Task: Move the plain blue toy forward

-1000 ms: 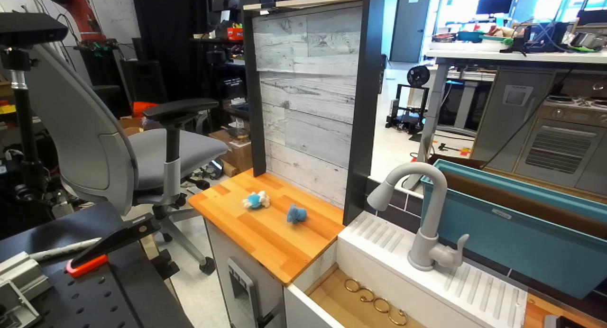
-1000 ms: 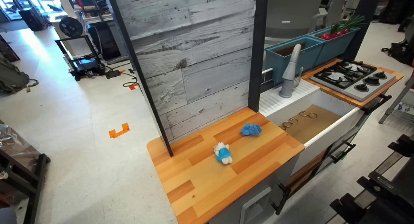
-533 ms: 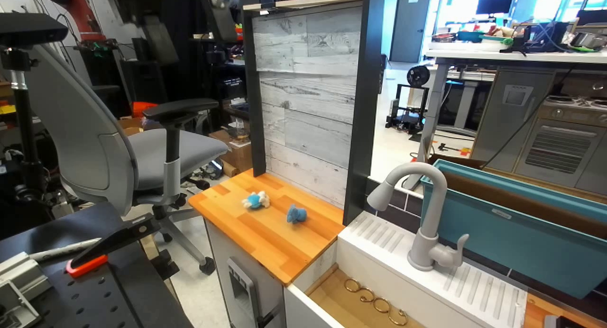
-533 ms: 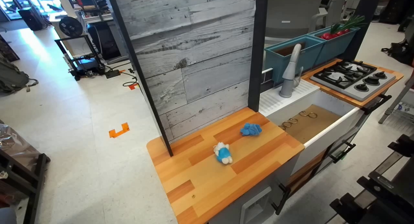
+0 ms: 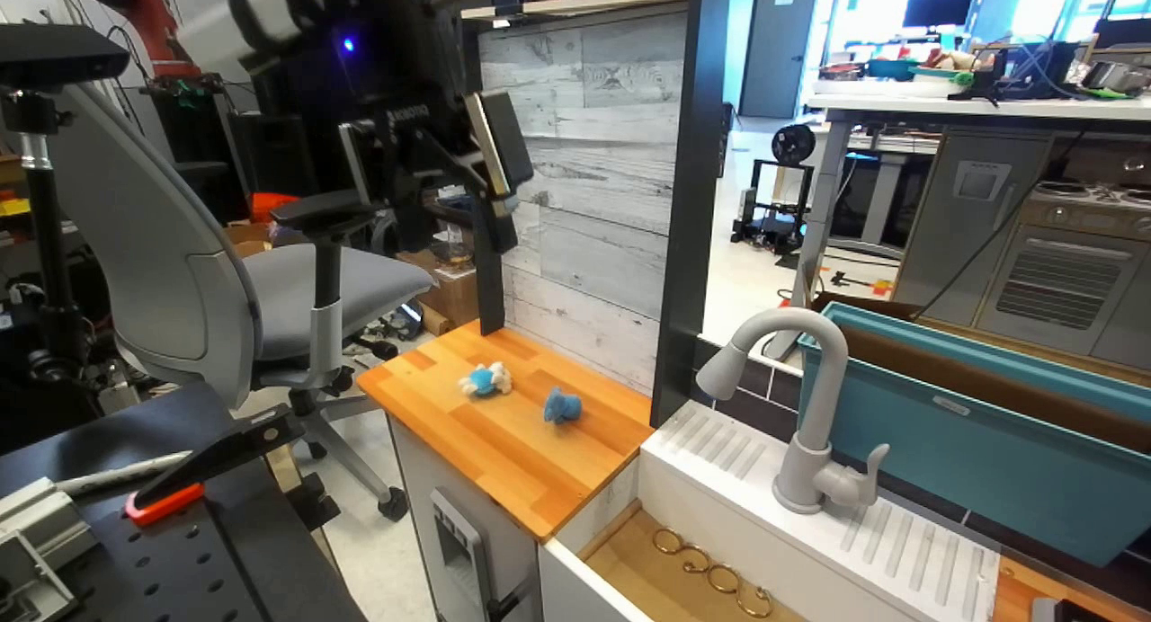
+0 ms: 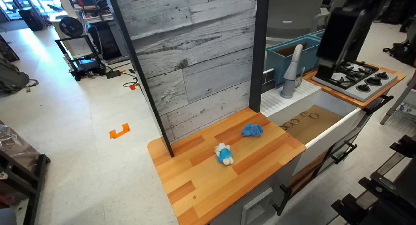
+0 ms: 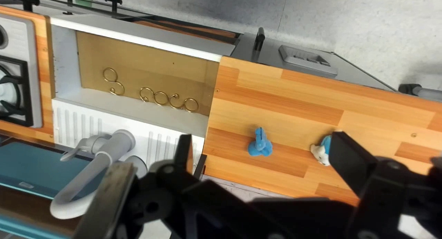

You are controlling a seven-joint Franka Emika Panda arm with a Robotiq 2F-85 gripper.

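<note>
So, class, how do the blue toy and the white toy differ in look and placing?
The blue toy is blue all over; the white toy has a blue middle. The blue toy is nearer the sink than the white toy. In the wrist view, the blue toy shows whole, while a gripper finger partly hides the white toy. Both rest on the counter.

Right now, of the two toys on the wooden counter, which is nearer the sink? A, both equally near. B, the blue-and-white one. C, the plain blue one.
C: in the wrist view, the plain blue toy sits between the sink and the blue-and-white toy.
</note>
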